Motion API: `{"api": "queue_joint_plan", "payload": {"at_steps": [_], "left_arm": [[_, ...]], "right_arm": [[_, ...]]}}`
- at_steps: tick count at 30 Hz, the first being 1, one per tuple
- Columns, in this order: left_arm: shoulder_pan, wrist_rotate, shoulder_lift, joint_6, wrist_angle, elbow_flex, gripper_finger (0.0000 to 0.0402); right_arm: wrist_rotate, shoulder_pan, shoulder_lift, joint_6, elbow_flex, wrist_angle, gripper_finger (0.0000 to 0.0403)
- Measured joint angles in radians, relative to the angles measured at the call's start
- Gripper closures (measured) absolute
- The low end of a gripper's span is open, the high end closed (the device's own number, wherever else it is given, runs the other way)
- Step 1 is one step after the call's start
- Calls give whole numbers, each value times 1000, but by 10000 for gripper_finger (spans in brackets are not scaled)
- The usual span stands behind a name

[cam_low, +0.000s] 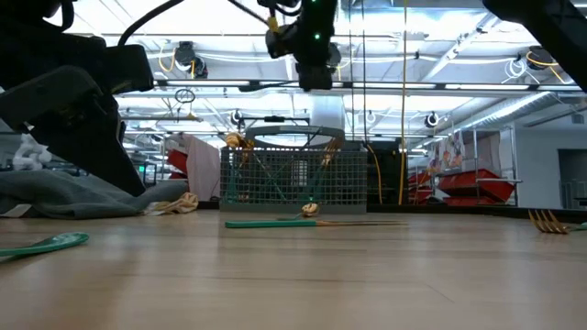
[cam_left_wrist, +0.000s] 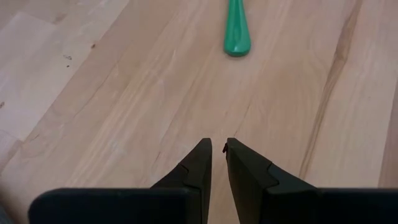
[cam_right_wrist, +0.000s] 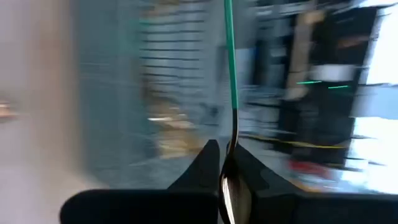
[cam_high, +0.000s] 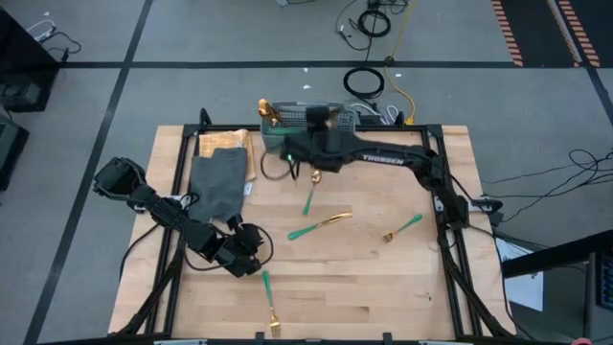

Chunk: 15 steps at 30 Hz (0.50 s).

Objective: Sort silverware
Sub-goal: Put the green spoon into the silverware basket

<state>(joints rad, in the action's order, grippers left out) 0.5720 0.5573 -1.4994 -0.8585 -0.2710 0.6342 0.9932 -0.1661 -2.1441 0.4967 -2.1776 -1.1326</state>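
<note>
Nearest the low camera, a teal handle (cam_low: 46,244) is seen lying flat at the table's near left edge; from above it is read as the fork (cam_high: 269,302) by the front edge of the wooden table (cam_high: 383,287), gold tines toward that edge. Just beside that handle's end, the left gripper (cam_high: 251,251) is held low over the wood, its two dark fingers (cam_left_wrist: 198,168) drawn close with only a narrow slit between them and nothing held; the rounded green handle tip (cam_left_wrist: 237,30) is seen ahead of them, apart from the fingers. At the back of the table, the right gripper (cam_high: 287,153) is moving fast, high above the grey mesh basket (cam_high: 330,123), fingers closed on a spoon (cam_right_wrist: 231,93): the shiny bowl is pinched between the fingertips and the teal handle runs away from them. Gold heads of pieces already standing in the basket (cam_low: 293,179) are seen above its rim. On the open wood three more pieces are left: a spoon (cam_high: 309,195) close in front of the basket, a knife (cam_high: 319,226) near the middle, and a fork (cam_high: 402,228) well apart toward the right side. A dark grey cloth (cam_high: 218,185) is spread at the left rear
</note>
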Motion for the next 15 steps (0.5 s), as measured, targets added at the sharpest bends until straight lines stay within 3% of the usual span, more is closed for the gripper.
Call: {"api": "queue_joint_plan", "payload": {"at_steps": [5,7,9,15], "left_arm": [[0,13,0,0,0,0,343],[0,26,0,-1,0,0,343],[0,33,0,-1,-2,0,343],[0,70,0,0,-5,0,343]], "right_arm": [[249,-66,-12,532,1,390,403],[295,-87,-23,751,1,568,403],[267,-105,-34,897,0,695,403],[205,-122,-92,1097,1,652,403]]}}
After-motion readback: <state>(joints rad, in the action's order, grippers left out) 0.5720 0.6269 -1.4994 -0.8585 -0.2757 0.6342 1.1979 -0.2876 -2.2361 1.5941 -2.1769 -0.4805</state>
